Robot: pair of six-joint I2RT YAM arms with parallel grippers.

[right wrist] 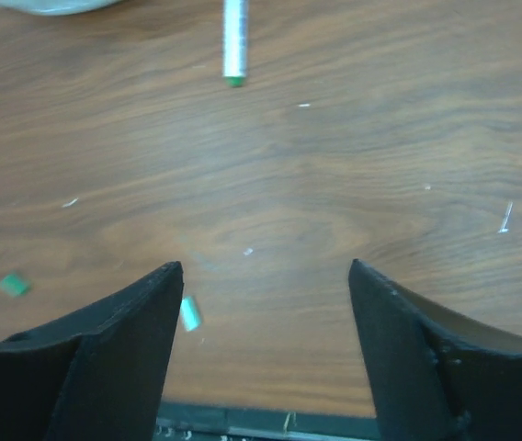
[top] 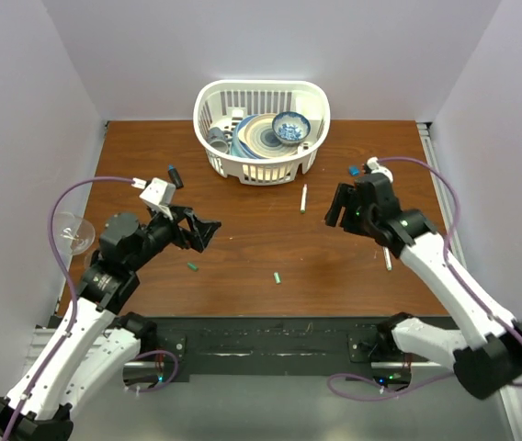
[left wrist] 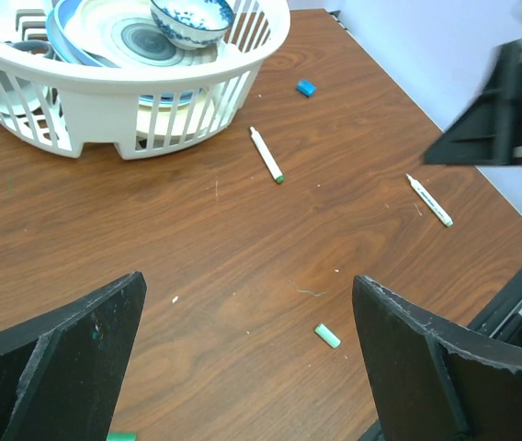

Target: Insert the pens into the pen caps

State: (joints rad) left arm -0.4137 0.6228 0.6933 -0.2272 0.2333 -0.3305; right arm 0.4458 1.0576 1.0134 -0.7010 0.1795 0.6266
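White basket [top: 261, 173] of dishes at far edge of table [top: 243, 211]. Just near of it, mid pen [top: 303, 198]; beside right arm, right pen [top: 388, 258]. 2 green caps toward front: left cap [top: 191, 267], mid cap [top: 278, 277]. Above wood, left gripper [top: 209, 233] spread wide; right gripper [top: 334, 209] between the 2 pens.

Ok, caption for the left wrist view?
Left jaws wide open, framing a green cap; two white pens lie beyond, one by the white basket.

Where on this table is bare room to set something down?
Bare tabletop lies between the left gripper and right gripper, bordered by the basket farther off and two caps nearer. Tighter on the right, where both pens lie.
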